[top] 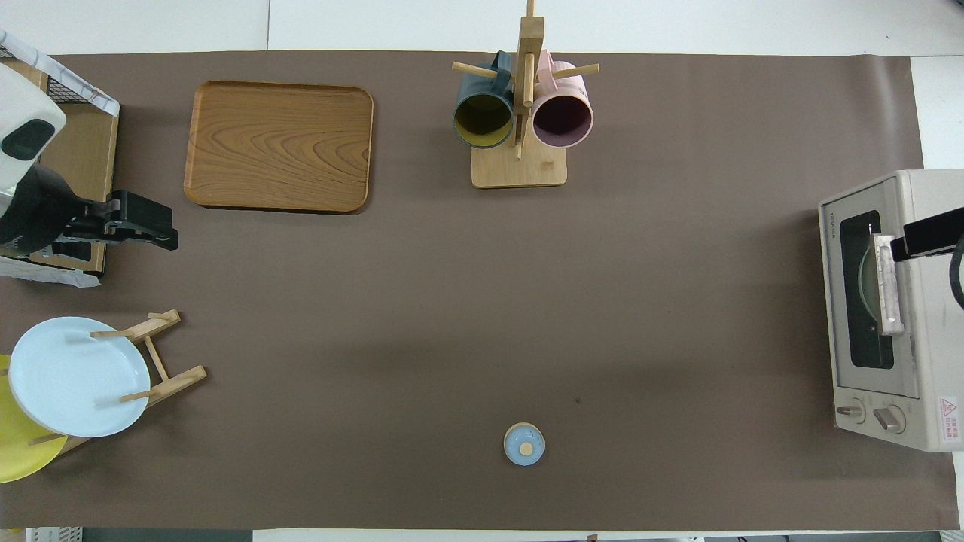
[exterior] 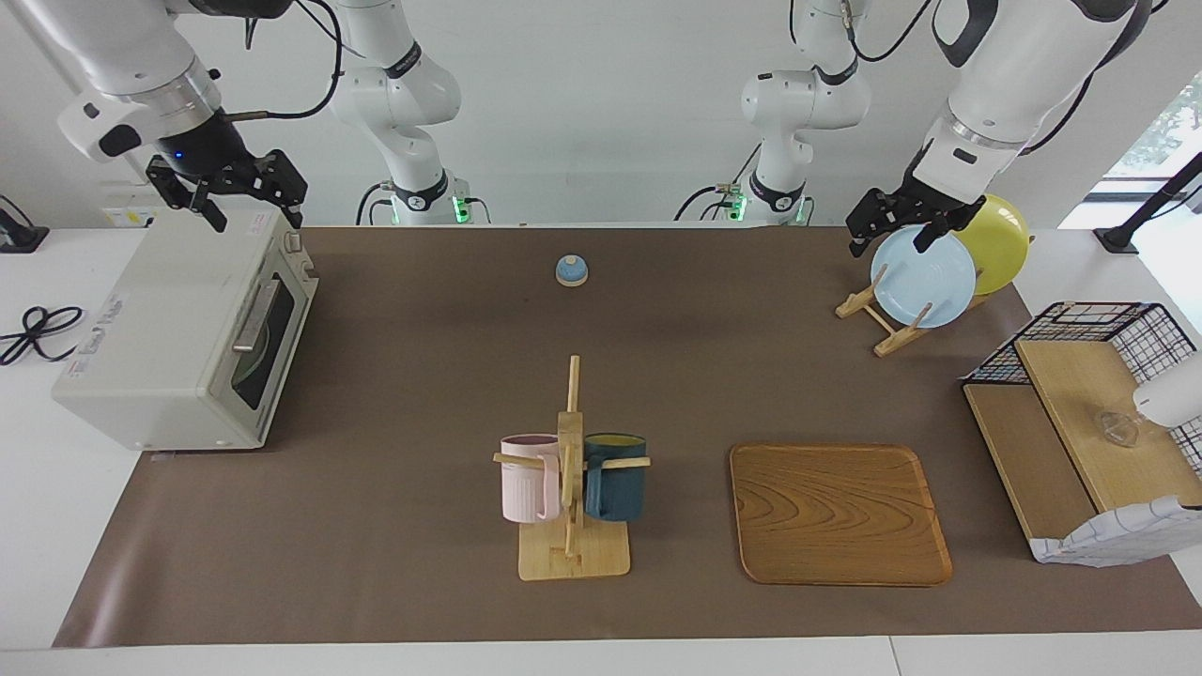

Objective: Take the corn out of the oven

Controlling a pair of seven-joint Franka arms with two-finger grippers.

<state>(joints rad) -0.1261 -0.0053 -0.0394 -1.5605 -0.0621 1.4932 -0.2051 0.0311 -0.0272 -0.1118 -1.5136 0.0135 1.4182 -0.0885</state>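
Note:
The off-white oven (exterior: pixel 160 338) stands at the right arm's end of the table with its dark glass door (exterior: pixel 272 333) closed and its metal bar handle (exterior: pixel 255 314) across it. It also shows in the overhead view (top: pixel 904 316). The corn is hidden. Through the glass only a pale round shape (top: pixel 866 278) shows. My right gripper (exterior: pixel 252 214) is open and empty, up over the oven's top near the door edge, and it also shows in the overhead view (top: pixel 915 241). My left gripper (exterior: pixel 890 242) is open and empty, high up between the plate rack and the wooden tray, and waits there.
A plate rack (exterior: pixel 887 324) holds a light blue plate (exterior: pixel 925 277) and a yellow plate (exterior: pixel 1000 239). A mug tree (exterior: pixel 571 469) with a pink and a dark blue mug, a wooden tray (exterior: pixel 836 512), a small blue lid (exterior: pixel 571 269) and a wire basket (exterior: pixel 1089 329) stand on the mat.

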